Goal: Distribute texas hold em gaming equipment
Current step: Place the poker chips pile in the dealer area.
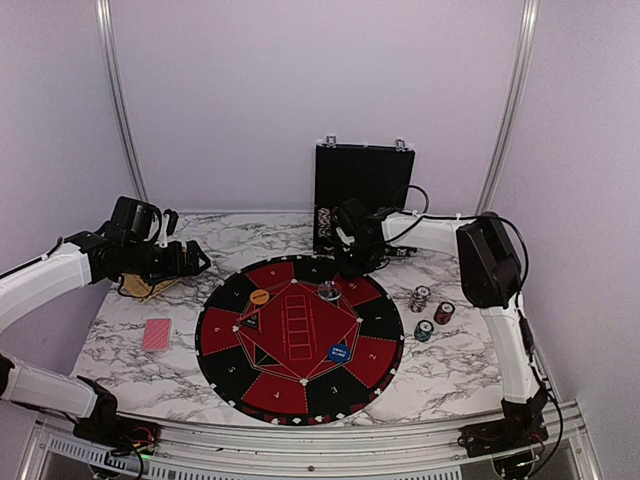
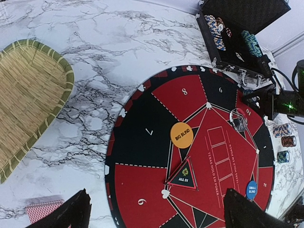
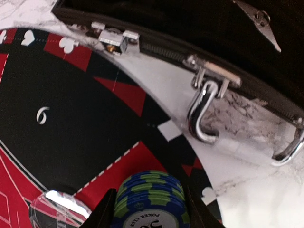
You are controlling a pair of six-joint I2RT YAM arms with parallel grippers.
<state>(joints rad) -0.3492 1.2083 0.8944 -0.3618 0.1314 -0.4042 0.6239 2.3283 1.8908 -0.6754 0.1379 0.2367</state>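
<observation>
Over the far edge of the mat (image 1: 225,335), beside the case (image 1: 362,180), the right gripper (image 3: 149,211) is clamped on a blue-and-green chip stack (image 3: 151,192). The left gripper (image 1: 195,258) hangs released above the tabletop's (image 1: 150,385) left edge, where the card deck (image 1: 157,334) lies. Three chip stacks (image 1: 443,313) stand near the right edge.

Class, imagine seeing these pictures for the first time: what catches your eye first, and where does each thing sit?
The round black-and-red numbered mat fills the middle of the marble table, with an orange Big Blind disc on its left side. In the right wrist view, the right end effector grips a stack of blue-and-green poker chips over the mat's far edge, near the open black case.
</observation>
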